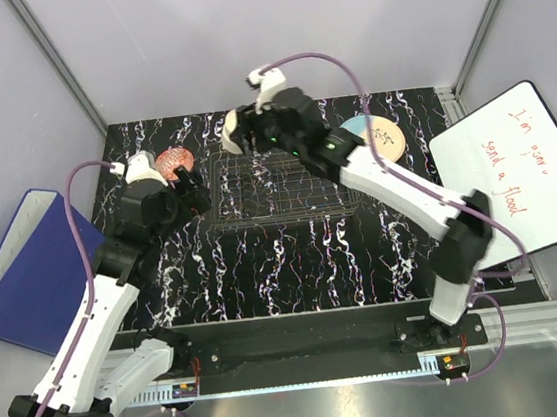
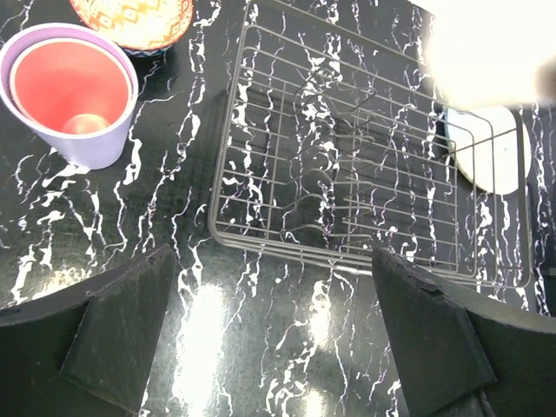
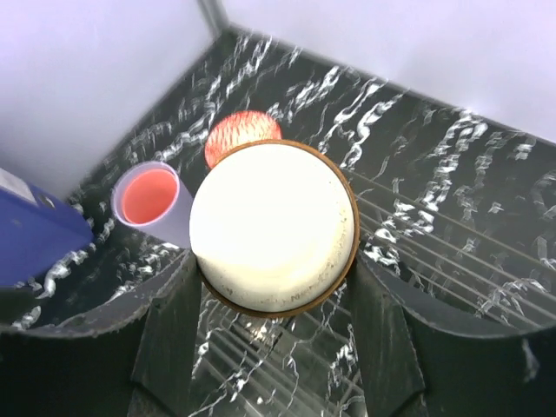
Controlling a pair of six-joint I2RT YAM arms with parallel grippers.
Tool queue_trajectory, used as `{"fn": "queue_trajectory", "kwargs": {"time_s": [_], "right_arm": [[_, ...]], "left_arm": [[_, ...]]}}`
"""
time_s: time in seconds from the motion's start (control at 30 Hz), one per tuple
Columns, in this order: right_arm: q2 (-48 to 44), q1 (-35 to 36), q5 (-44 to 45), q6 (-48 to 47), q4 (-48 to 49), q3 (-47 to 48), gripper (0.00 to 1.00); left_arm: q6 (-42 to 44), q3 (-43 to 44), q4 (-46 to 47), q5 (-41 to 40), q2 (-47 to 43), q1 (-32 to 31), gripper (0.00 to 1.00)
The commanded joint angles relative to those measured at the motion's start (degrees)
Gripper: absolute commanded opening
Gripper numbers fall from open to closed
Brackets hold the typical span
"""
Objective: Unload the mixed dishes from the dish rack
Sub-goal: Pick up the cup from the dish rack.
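One whitish cup (image 3: 274,221) is pinched in the right gripper (image 3: 274,269), above the far left corner of the single dish rack (image 1: 286,182).
Its round face is turned to the wrist camera; whether that is mouth or base I cannot tell. The rack's long axis runs left to right on the counter (image 1: 294,257). There are three cups in all. The salmon-pink cup (image 2: 69,80) stands nested in the lavender cup (image 2: 95,148), left of the rack, near one red-orange bowl (image 2: 130,17). Two plates lie right of the rack. Only the wrist views show the nested pair; the top view shows the plates plainly. The left gripper (image 2: 278,347) is spread wide.
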Motion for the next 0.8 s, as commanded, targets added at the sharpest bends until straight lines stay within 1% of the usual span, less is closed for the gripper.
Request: {"fn": "queue_trajectory", "kwargs": {"time_s": [0.0, 0.03, 0.07, 0.1, 0.13, 0.17, 0.2, 0.23, 0.27, 0.3, 0.33, 0.4, 0.43, 0.5, 0.53, 0.63, 0.77], "right_arm": [[-13.47, -0.67, 5.85, 4.98, 9.54, -12.75, 0.0], [-15.76, -2.33, 4.97, 9.44, 13.48, -19.3, 0.0], [-20.13, -3.82, 0.96, 12.18, 16.65, -22.76, 0.0], [-22.18, -5.23, -1.95, 15.25, 19.46, -26.27, 0.0], [-24.29, -9.25, -5.03, 22.94, 27.76, -34.31, 0.0], [-27.96, -11.29, -11.41, 27.19, 33.24, -38.92, 0.0], [-29.39, -13.14, -14.34, 31.76, 39.29, -43.4, 0.0], [-30.28, -15.24, -17.16, 40.51, 51.97, -51.37, 0.0], [-30.63, -18.13, -22.14, 44.6, 58.1, -54.58, 0.0], [-30.46, -19.56, -24.11, 52.3, 64.52, -60.0, 0.0], [-29.85, -20.53, -25.35, 56.11, 77.11, -62.23, 0.0], [-26.17, -22.38, -27.55, 62.8, 88.34, -66.28, 0.0], [-22.67, -22.73, -28.17, 68.57, 96.49, -66.65, 0.0], [-19.4, -22.91, -29.4, 74.22, 102.78, -66.74, 0.0], [-18.34, -22.91, -30.36, 75.04, 103.94, -66.39, 0.0], [-18.15, -22.47, -31.51, 73.65, 103.87, -66.39, 0.0], [-18.86, -22.38, -32.56, 72.76, 103.87, -66.13, 0.0]], "left_arm": [[-1.37, 0.94, 7.6, 2.56, 0.65, -0.13, 0.99], [-2.77, 0.32, 10.83, 5.44, 0.74, -0.13, 0.99], [-3.31, -0.38, 12.95, 7.3, 0.66, -0.13, 0.99], [-4.01, -1.95, 15.23, 9.41, 0.66, -0.13, 0.99], [-5.75, -2.93, 20.39, 13.78, 0.48, -0.13, 0.99], [-6.9, -3.89, 23.66, 17.56, 0.39, -0.04, 0.99], [-8.13, -6.08, 26.91, 20.73, 0.3, -0.04, 0.99], [-10.93, -7.23, 34.16, 26.25, 0.04, 0.05, 0.99], [-12.52, -8.46, 38.85, 28.56, -0.22, 0.05, 0.99], [-14.19, -11.17, 43.16, 30.59, -0.57, 0.05, 0.99], [-17.52, -12.42, 52.08, 34.61, -0.4, 0.05, 0.99], [-20.96, -15.31, 61.09, 39.11, 1.87, 0.05, 0.99], [-24.72, -15.59, 67.83, 43.75, 3.28, 0.05, 0.99], [-28.69, -16.46, 74.37, 47.82, 7.74, -0.04, 0.99], [-33.06, -16.99, 81.45, 50.19, 9.17, -0.04, 0.99], [-38.1, -19.45, 89.85, 51.44, 12.6, -0.04, 0.99], [-36.54, -20.95, 87.77, 50.13, 12.52, -0.04, 0.99]]}}
